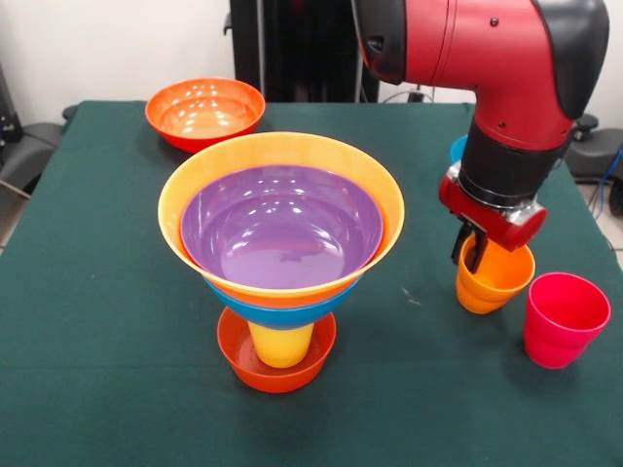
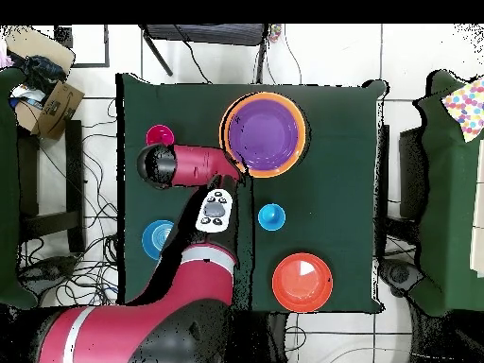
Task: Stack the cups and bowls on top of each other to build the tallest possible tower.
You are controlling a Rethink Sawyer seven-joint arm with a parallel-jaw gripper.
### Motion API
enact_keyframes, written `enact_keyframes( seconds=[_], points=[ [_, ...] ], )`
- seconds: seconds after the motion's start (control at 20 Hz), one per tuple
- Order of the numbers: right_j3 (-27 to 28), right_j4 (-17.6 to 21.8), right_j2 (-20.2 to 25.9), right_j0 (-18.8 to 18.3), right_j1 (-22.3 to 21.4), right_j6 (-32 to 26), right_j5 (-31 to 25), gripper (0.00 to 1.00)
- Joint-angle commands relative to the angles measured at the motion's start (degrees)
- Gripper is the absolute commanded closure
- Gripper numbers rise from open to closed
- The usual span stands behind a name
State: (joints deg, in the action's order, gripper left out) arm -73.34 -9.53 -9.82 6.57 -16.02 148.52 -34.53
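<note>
The tower [image 1: 281,209] stands mid-table: a small red-orange bowl [image 1: 277,368] at the bottom, a yellow cup [image 1: 280,345] in it, then a blue bowl [image 1: 282,313], the large light orange bowl and the purple bowl [image 1: 282,229] on top. It also shows in the overhead view [image 2: 264,134]. My gripper [image 1: 471,255] is to its right, with its fingers closed over the rim of the orange cup [image 1: 496,280], which is at table height. The pinkish red cup [image 1: 565,319] stands upright just right of it. The arm hides the orange cup from above.
A medium red-orange bowl [image 1: 204,112] sits at the far left, also seen from above [image 2: 302,282]. A teal-blue bowl [image 2: 158,238] lies partly behind my arm [image 1: 458,148]. A small blue piece [image 2: 272,217] sits behind the tower. The table edge is close to the pinkish red cup.
</note>
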Motion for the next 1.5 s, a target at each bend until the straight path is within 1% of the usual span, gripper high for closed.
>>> enact_keyframes(
  seconds=[0.05,0.2,0.35,0.45,0.65,0.8,1.1,1.35,1.5],
  points=[
    [-2.28,2.13,5.15,-0.36,1.03,-0.52,-0.94,1.00],
    [-3.10,1.51,6.28,-1.70,-0.59,-1.27,-0.40,1.00],
    [-2.59,1.14,6.43,-2.62,-2.26,-2.21,-3.46,1.00],
    [-2.58,0.56,6.71,-3.11,-4.20,-2.57,-6.46,1.00],
    [-2.64,-1.08,8.54,-4.56,-7.31,-2.69,-9.18,1.00],
    [-2.11,-1.95,10.29,-6.08,-8.57,-3.46,-10.96,1.00],
    [-0.49,-2.78,11.87,-8.25,-10.95,-3.89,-16.09,1.00],
    [0.87,-3.01,12.48,-9.63,-12.89,-3.67,-21.46,1.00],
    [0.78,-2.97,12.89,-10.13,-13.65,-3.67,-22.87,1.00]
  ],
)
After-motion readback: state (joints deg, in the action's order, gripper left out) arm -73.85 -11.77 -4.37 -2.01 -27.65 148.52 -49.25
